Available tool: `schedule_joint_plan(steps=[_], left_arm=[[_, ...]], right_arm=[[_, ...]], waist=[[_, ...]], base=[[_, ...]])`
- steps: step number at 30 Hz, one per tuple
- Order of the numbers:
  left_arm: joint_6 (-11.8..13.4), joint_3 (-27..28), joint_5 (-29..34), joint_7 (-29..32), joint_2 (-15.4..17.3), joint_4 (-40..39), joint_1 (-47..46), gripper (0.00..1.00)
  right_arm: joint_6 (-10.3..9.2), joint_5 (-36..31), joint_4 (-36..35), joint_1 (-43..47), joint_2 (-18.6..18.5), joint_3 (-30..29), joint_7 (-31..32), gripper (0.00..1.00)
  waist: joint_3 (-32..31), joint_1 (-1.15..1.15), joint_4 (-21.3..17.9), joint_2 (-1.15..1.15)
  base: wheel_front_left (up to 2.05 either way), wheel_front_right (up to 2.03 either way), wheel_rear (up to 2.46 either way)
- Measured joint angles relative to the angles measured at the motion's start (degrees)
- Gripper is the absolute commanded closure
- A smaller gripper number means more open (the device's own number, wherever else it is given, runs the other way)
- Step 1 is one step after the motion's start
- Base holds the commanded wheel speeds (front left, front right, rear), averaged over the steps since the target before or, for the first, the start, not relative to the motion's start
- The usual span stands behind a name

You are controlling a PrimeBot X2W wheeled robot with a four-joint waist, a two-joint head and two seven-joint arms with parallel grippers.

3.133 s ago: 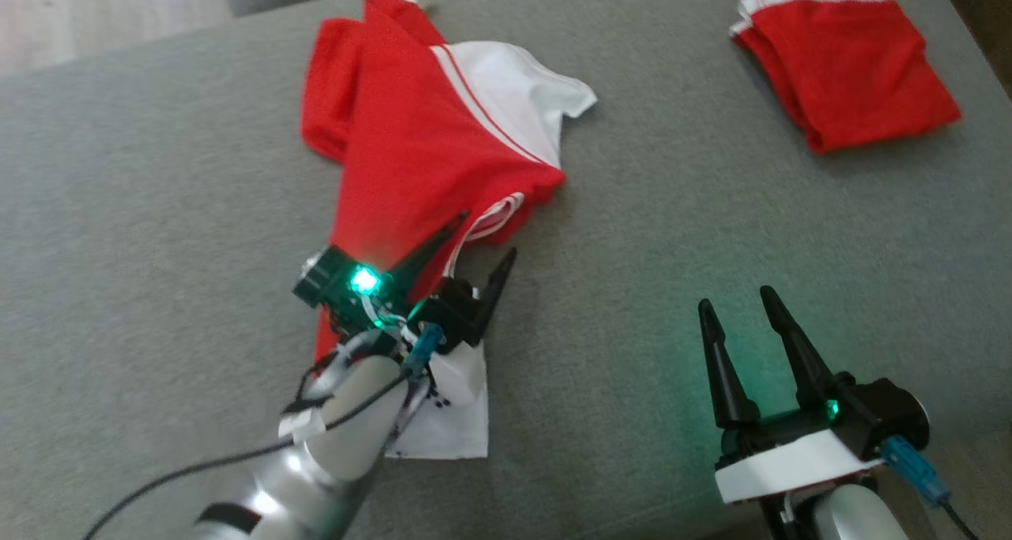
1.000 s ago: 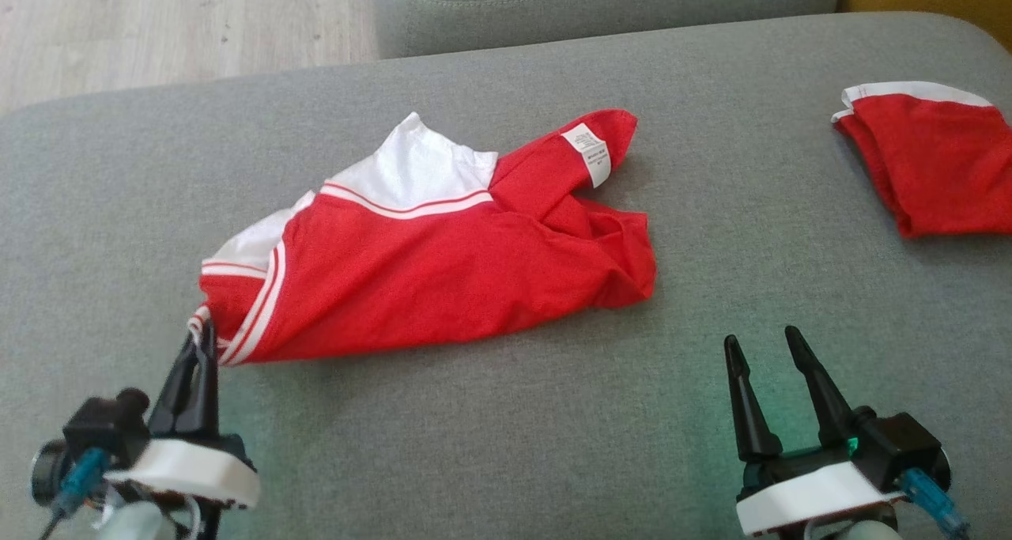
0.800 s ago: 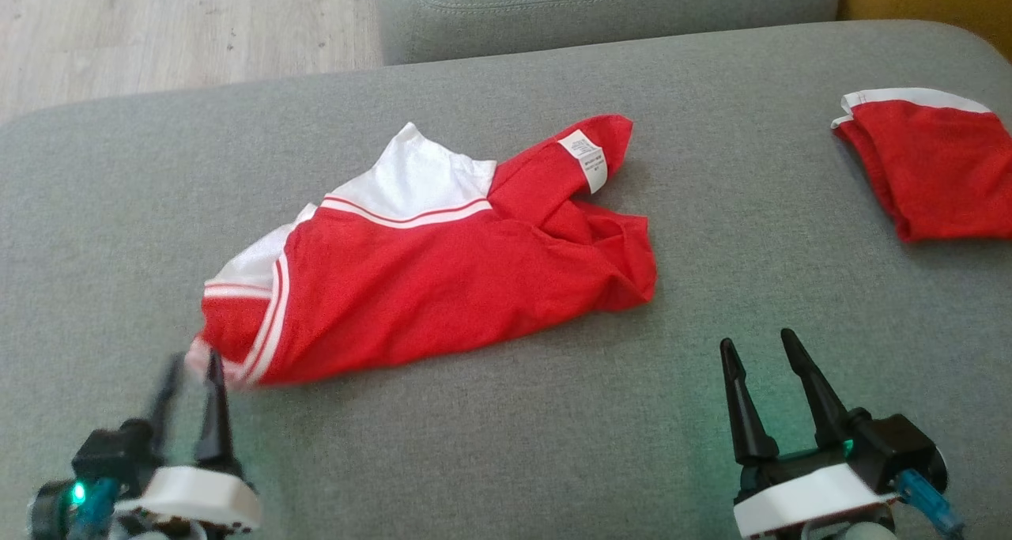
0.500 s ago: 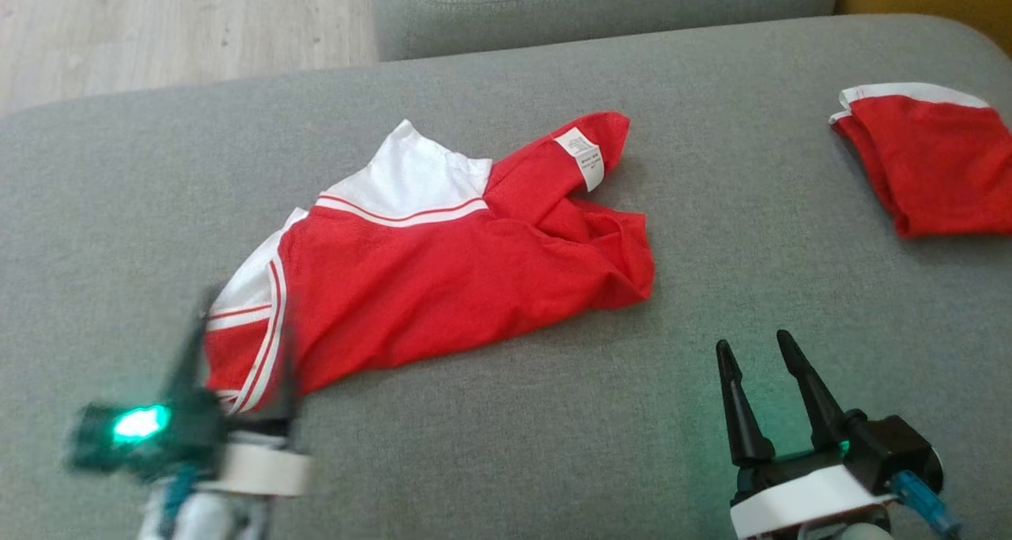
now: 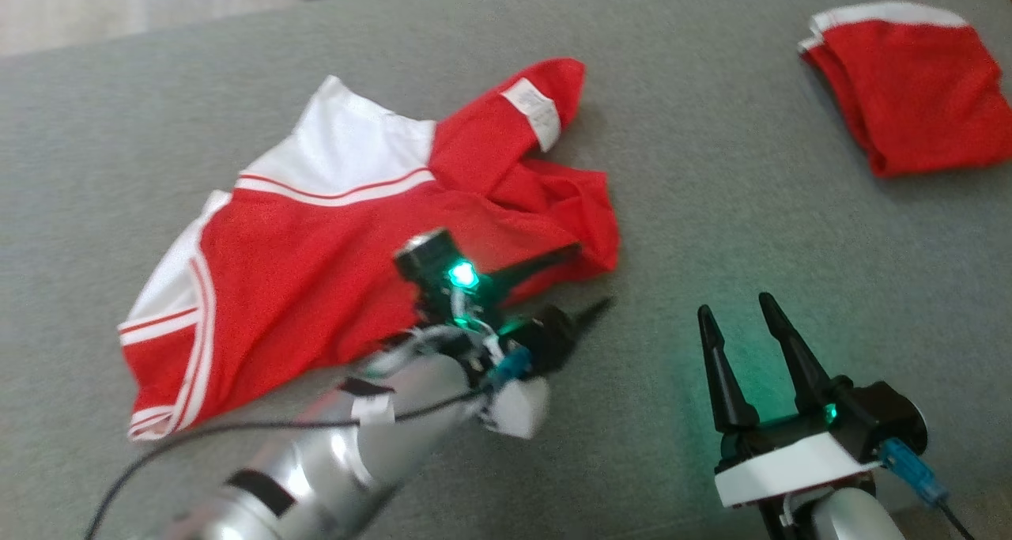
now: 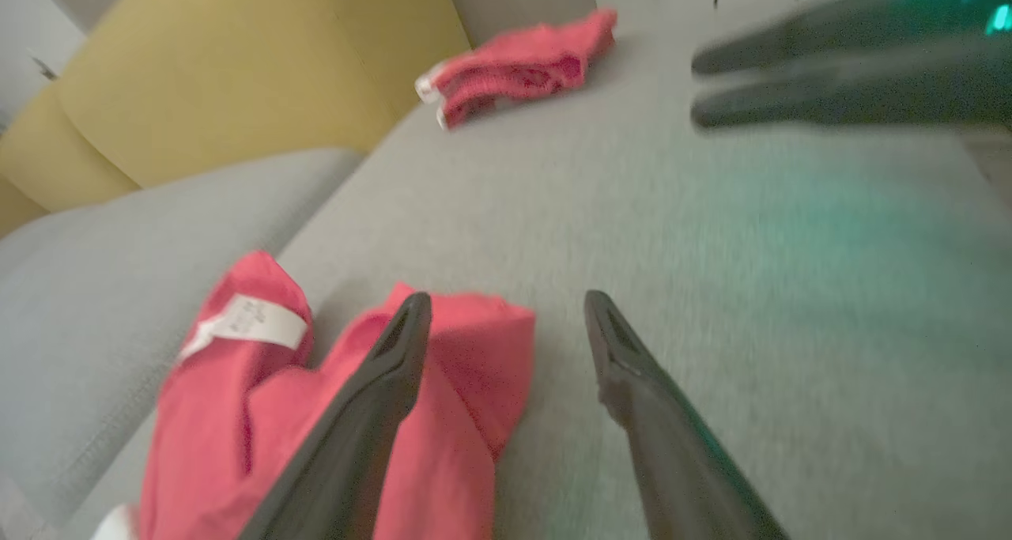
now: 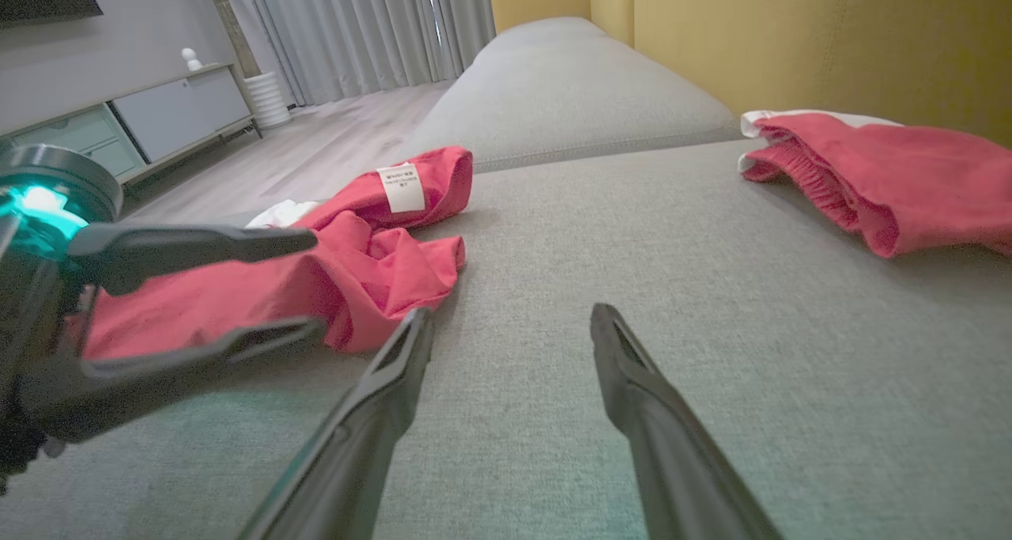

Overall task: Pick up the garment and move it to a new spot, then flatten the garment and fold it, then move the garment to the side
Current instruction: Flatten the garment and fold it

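Flatten step: left gripper (image 5: 593, 277), fingers spread and empty, hovers at garment's (image 5: 316, 263) bunched right corner; next move needs pinching it and pulling outward; right gripper (image 5: 735, 307) spread, idle.

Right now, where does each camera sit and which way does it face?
Head: high, looking down on the cushion; garment at centre, left pincer by its corner, right pincer at lower right.
Left wrist: low along its fingers, over the garment's corner toward the yellow backrest.
Right wrist: low along its fingers over the cushion, facing the backrest; left pincer at left.
Shared: both wrist views catch the folded red cloth.
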Motion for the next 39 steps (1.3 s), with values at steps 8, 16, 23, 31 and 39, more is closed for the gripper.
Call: schedule_joint_plan(steps=[8,16,23,31,39], left_arm=[[2.4,-0.7,2.5,-2.5,-0.9,19.2,-8.1,1.00],[3.8,-0.1,-1.7,-6.5,-1.0,10.4,-8.4,1.00],[0.4,-4.4,-5.7,-6.9,-1.6,-6.5,-2.4,1.00],[-1.2,-11.1,-9.8,-6.9,-1.4,-6.0,7.8,0.00],[-1.1,-7.9,-19.4,-6.9,-1.3,-8.7,8.9,0.00]], right_arm=[[0.00,0.5,-0.2,-1.8,0.0,0.6,0.0,0.00],[0.00,0.7,0.2,-1.8,0.0,0.6,0.0,0.00],[0.00,1.6,0.1,-1.1,0.0,0.3,0.0,0.00],[0.00,1.4,-1.2,2.1,0.0,-2.5,0.0,0.00],[0.00,0.7,-6.8,2.5,0.0,-5.6,0.0,0.00]], waist=[[3.4,0.00,-4.8,0.00],[2.5,-0.01,-6.5,0.00],[-1.5,-0.02,-7.5,0.00],[-3.3,-0.02,-8.2,0.00],[-3.1,-0.02,-7.6,0.00]], base=[[0.00,0.00,0.00],[0.00,0.00,0.00],[0.00,0.00,0.00],[0.00,0.00,0.00],[0.00,0.00,0.00]])
